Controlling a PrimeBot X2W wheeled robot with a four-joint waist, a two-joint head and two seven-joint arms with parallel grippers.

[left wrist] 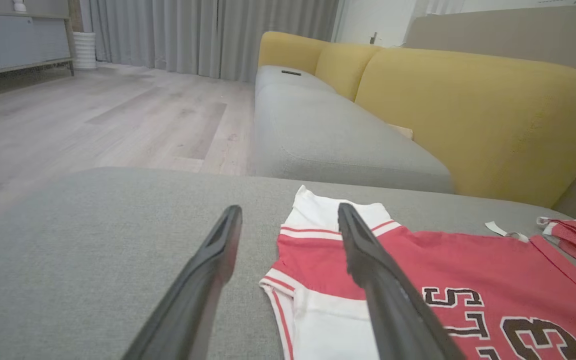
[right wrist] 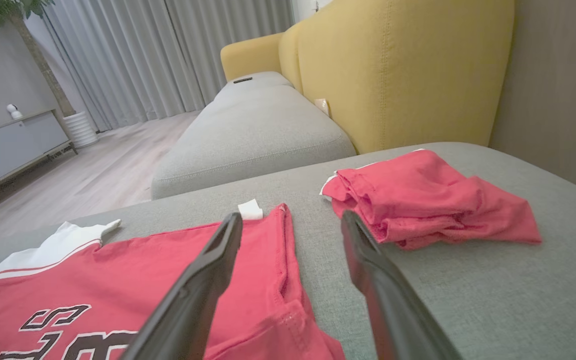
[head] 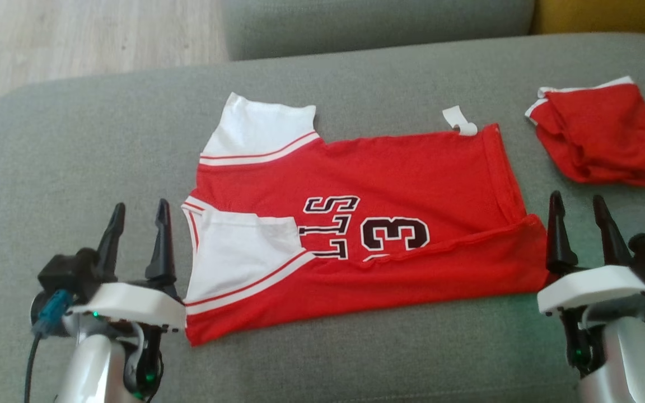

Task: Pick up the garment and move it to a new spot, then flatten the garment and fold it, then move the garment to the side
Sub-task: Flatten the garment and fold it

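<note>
A red jersey (head: 389,184) lies flat on a grey cushion (head: 76,140), near edge folded over its number, between the left pincer (head: 140,206) at the collar end and the right pincer (head: 577,197) at the hem. Both gape wide and empty, probably poised for another fold. Bare cushion lies ahead; a crumpled red cloth (head: 602,140) sits beyond the right pincer.

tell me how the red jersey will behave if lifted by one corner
Probably floppy: the jersey lies flat with its near edge folded over, so a corner lift would likely let it droop and unfold. It looks thin, so likely light. Pushed, it would probably bunch on the cushion rather than slide whole.
</note>
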